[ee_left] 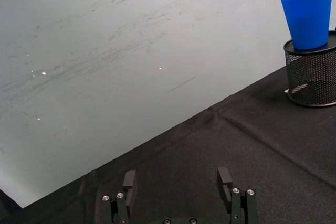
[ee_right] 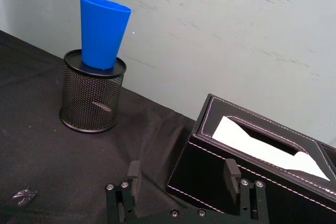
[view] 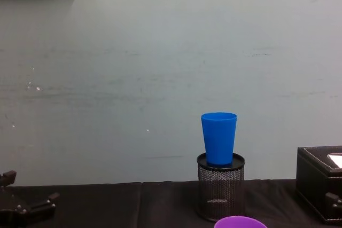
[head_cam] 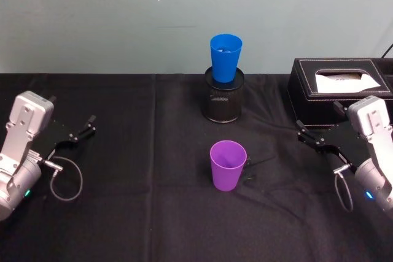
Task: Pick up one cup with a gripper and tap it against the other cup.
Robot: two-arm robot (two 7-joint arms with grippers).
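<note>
Saw the purple cup [head_cam: 228, 165] upright on the black cloth [head_cam: 153, 213], just in front of the mesh pen holder [head_cam: 224, 101]. Noted the blue cup [head_cam: 225, 57] seated mouth-up on that holder, and a white tissue [head_cam: 347, 81] in the tissue box [head_cam: 307, 99]. Found left gripper [ee_left: 176, 179] and right gripper [ee_right: 182, 174] both spread, flanking the purple cup, well apart from it.

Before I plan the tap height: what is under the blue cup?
A black wire-mesh pen holder stands under the blue cup. The cup sits upright on its flat, closed top, base in full view. It doesn't cover the holder's inside, which shows through the mesh.
</note>
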